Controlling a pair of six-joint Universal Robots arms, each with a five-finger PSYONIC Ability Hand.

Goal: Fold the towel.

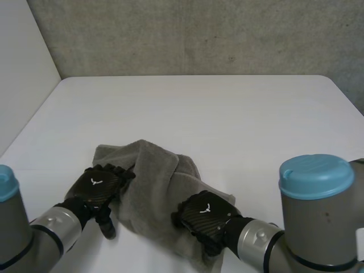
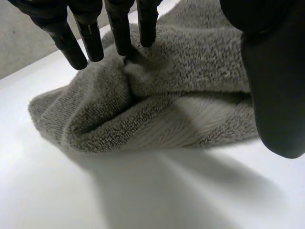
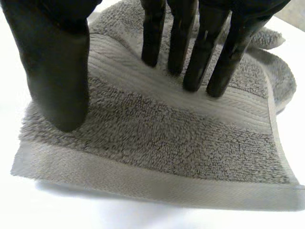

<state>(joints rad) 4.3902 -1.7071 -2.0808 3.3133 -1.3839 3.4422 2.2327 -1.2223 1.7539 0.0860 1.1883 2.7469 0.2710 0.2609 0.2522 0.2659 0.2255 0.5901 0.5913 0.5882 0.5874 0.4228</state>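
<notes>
Towel crumpled on white table, wall behind

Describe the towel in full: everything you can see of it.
The towel is grey terry cloth with a looped pile, a flat woven band and a hemmed edge. It lies bunched and partly folded over itself on the white table, on the robot's side of it. The left hand rests straight fingers on its left part. The right hand presses straight fingers on its near right part, by the band.
</notes>
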